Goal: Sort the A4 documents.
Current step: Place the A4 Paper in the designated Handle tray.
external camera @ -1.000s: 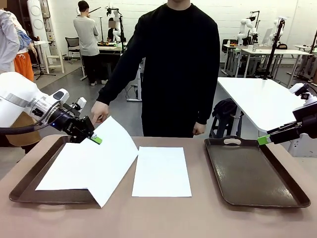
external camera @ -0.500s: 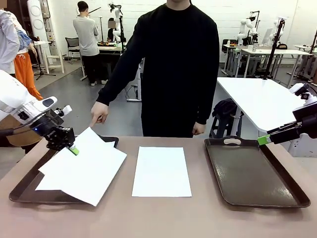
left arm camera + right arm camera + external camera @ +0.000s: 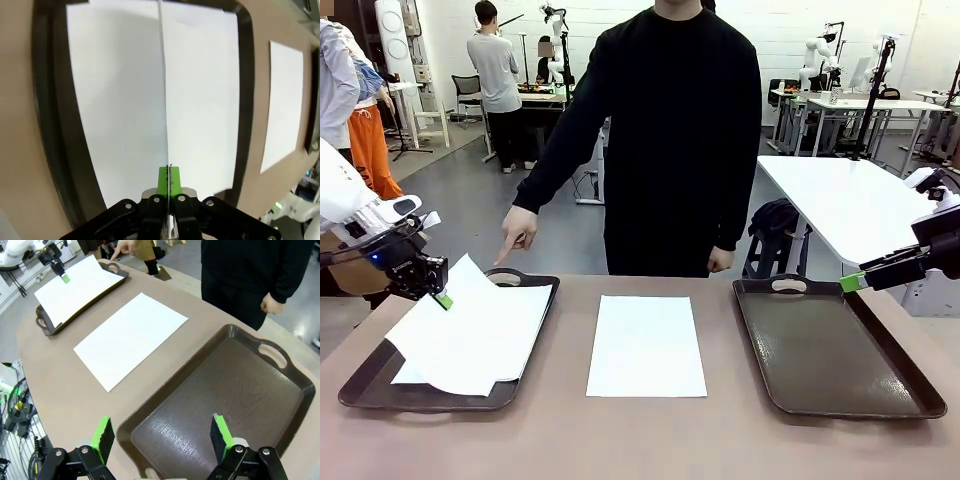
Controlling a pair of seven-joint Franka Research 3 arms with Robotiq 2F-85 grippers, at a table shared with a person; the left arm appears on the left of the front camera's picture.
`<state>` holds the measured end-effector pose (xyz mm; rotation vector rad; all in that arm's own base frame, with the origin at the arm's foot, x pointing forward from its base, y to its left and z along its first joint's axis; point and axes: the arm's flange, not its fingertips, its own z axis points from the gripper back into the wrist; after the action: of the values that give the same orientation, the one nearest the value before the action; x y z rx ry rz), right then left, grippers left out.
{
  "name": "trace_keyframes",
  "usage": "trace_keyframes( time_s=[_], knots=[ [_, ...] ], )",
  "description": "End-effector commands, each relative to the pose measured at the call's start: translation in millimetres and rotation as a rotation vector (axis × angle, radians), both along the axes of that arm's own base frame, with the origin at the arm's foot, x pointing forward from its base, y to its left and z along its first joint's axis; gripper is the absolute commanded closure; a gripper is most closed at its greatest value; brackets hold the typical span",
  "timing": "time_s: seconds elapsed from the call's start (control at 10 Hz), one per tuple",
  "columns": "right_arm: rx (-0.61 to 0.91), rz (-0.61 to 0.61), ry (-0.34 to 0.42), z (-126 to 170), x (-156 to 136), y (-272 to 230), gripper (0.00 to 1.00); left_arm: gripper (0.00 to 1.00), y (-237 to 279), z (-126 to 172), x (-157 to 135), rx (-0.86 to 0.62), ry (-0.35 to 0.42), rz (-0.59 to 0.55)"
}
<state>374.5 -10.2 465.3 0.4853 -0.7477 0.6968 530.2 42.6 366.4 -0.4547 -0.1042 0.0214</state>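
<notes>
Swung leftward and lowered since the earlier views, the held A4 sheet (image 3: 480, 320) now lies almost flat over the left tray (image 3: 535, 285). It previously hung steeply across that tray's right rim. It rests skewed on a second A4 sheet (image 3: 408, 374), whose near-left corner shows beneath it in the tray. The left gripper (image 3: 442, 298) has drawn back toward the table's left edge. Its green pads are pinched shut on the far-left edge of the held sheet, which the left wrist view shows running as a thin line between the jaws (image 3: 169, 175). A third A4 sheet (image 3: 646, 345) lies flat on the table (image 3: 650, 440) between the two trays, square to the near edge, unmoved. A person stands at the far edge. One hand (image 3: 518, 228) points an index finger down above the far rim of the left tray. The right tray (image 3: 830, 350), dark brown, sits toward the table's right edge. The right gripper (image 3: 852, 282) hovers at that tray's right side, unchanged. In the right wrist view its jaws (image 3: 161, 432) stand wide apart, holding nothing, above the tray's rim.
</notes>
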Motion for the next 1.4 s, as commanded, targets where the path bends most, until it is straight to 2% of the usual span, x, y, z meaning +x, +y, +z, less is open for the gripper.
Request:
trace_keyframes(
  time_s=[0.0, 0.1, 0.3, 0.4, 0.5, 0.6, 1.1, 1.2, 1.3],
  knots=[
    [0.024, 0.014, -0.015, -3, 5, 0, 0.0, 0.99, -8, -9, 8, 0.007, -0.054, 0.078],
    [0.024, 0.014, -0.015, -3, 5, 0, 0.0, 0.99, -8, -11, 6, 0.002, -0.066, 0.092],
    [0.024, 0.014, -0.015, -3, 5, 0, 0.0, 0.99, -8, -14, 7, -0.006, -0.03, 0.085],
    [0.024, 0.014, -0.015, -3, 5, 0, 0.0, 0.92, -9, -13, 8, -0.011, -0.023, 0.073],
    [0.024, 0.014, -0.015, -3, 5, 0, 0.0, 0.81, -9, -13, 9, 0.002, -0.016, 0.046],
    [0.024, 0.014, -0.015, -3, 5, 0, 0.0, 0.73, -9, -11, 11, 0.007, -0.016, 0.038],
    [0.024, 0.014, -0.015, -3, 5, 0, 0.0, 0.24, -5, -7, 13, 0.073, 0.005, 0.033],
    [0.024, 0.014, -0.015, -3, 5, 0, 0.0, 0.17, -4, -5, 13, 0.081, 0.002, 0.036],
    [0.024, 0.014, -0.015, -3, 5, 0, 0.0, 0.05, -4, -4, 14, 0.086, 0.002, 0.036]
  ],
)
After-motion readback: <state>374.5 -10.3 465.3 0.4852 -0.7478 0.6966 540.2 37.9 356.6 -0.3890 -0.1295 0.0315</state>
